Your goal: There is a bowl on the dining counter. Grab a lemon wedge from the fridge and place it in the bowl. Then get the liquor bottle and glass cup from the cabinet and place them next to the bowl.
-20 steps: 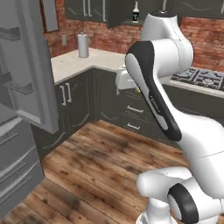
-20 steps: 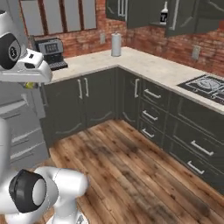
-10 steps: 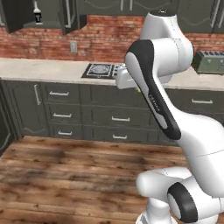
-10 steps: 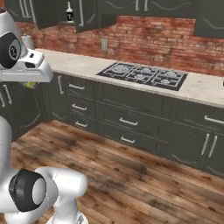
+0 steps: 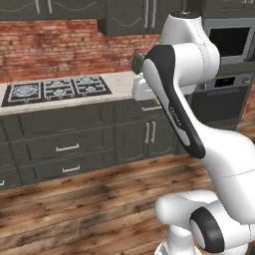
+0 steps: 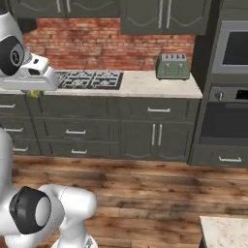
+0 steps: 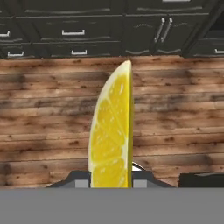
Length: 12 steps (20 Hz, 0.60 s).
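Base swung round since a second ago — fridge and corner counter gone from view, stove (image 5: 52, 89), toaster (image 6: 172, 66) and wall oven (image 6: 230, 121) ahead now.
My gripper (image 7: 110, 177) is clamped on the lemon wedge (image 7: 111, 135), held upright over the wood floor (image 7: 43, 113). Fetching's done, I judge — bowl drop, liquor bottle and glass cup remain.
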Motion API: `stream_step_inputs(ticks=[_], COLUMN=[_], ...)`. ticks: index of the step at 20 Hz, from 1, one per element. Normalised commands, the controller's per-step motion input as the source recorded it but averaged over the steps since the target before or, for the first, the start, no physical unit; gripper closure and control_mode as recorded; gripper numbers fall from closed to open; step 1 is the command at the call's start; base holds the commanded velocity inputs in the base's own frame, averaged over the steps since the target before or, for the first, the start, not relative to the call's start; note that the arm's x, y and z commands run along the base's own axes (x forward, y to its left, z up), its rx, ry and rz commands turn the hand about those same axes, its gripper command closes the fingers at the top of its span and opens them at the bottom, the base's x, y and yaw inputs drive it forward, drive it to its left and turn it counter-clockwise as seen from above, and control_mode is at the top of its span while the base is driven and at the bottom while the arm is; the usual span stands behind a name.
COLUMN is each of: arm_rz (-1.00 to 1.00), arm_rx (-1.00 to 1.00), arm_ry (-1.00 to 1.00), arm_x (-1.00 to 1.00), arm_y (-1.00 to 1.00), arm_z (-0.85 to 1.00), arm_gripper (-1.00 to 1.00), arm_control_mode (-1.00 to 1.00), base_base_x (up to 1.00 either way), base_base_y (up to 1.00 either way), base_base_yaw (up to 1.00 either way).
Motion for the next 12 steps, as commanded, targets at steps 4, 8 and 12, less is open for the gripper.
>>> stream_step_inputs(ticks=[4,8,12], arm_rz=[0.00,0.00,0.00], arm_rx=[0.00,0.00,0.00], arm_ry=[0.00,0.00,0.00], arm_x=[0.00,0.00,0.00], arm_y=[0.00,0.00,0.00], arm_z=[0.00,0.00,0.00], arm_gripper=[1.00,1.00,1.00], arm_control_mode=[1.00,1.00,1.00], base_base_x=[-0.17,-0.13,-0.13], base_base_y=[-0.35,-0.35,-0.36], base_base_yaw=[-0.64,-0.64,-0.62])
